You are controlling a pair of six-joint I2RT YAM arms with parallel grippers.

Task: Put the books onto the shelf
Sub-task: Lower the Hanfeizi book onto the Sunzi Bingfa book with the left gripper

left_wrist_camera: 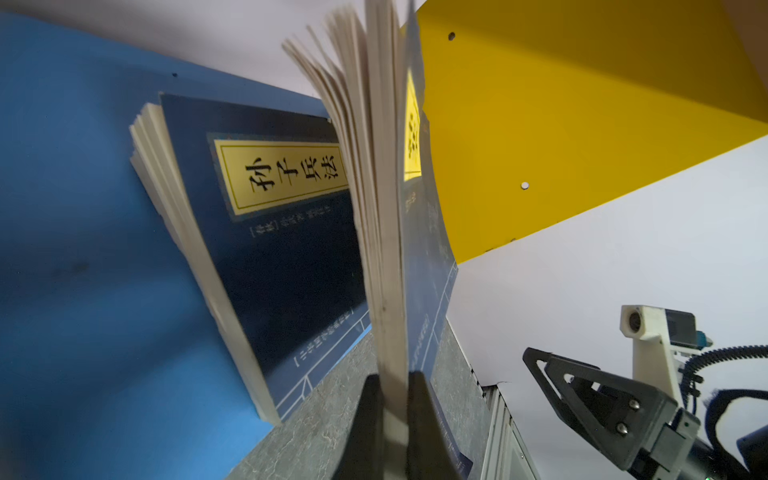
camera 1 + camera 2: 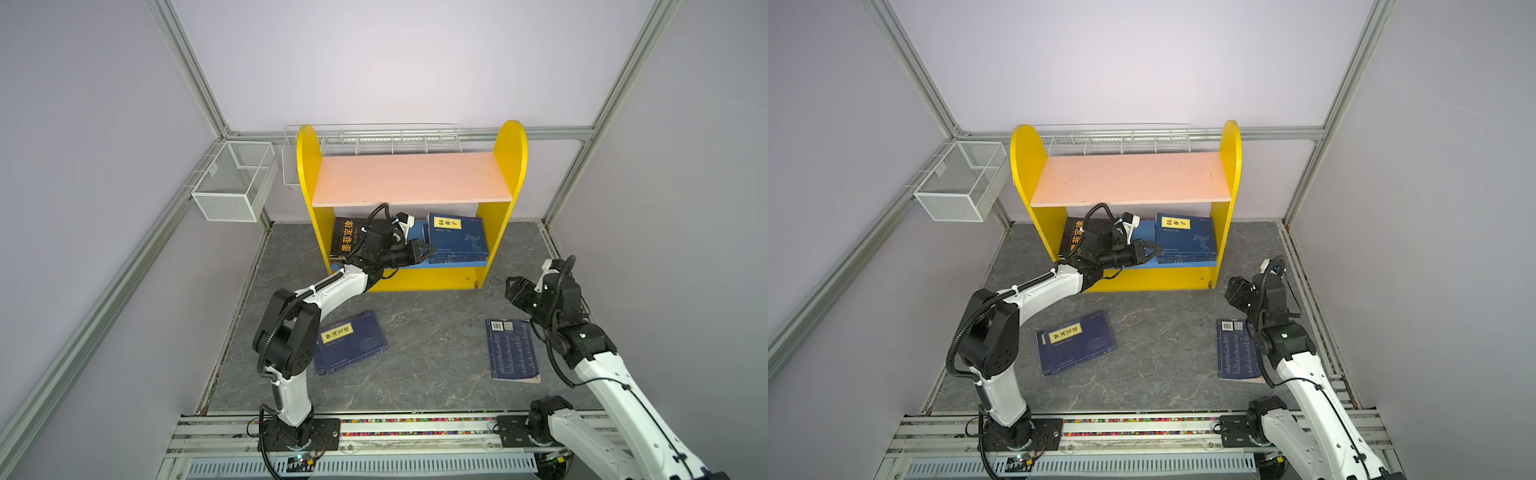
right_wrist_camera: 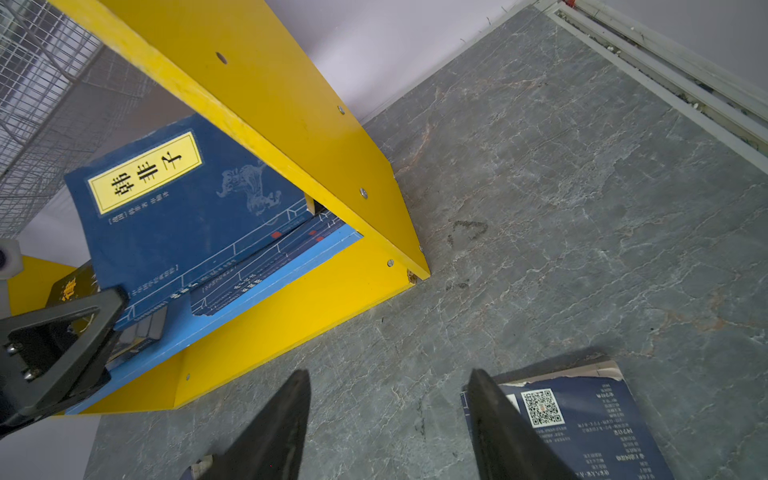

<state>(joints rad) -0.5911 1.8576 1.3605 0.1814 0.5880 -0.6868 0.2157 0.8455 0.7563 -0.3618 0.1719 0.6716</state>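
Seating the navy book (image 1: 386,216) flat on the blue lower board (image 1: 62,208) of the shelf (image 2: 513,166): push level, low under the pink upper board (image 2: 411,178), and release only after full support underneath. Left end effector (image 1: 392,386) clenched on the book's near edge, with loose pages fanning beyond the grip; avoid any tilt likely to snag them. Right end effector (image 3: 390,374) released and empty, poised above the counter (image 2: 436,332) beside a face-down navy book (image 3: 582,419).

Appearance of the held book: thin navy paperback, yellow title label, cream page block, lying atop other navy books (image 2: 457,261) toward the board's right end. Also shelved: a black book (image 2: 347,241) at the left end. Not yet shelved: a second navy book (image 2: 353,345) on the counter near the left arm.
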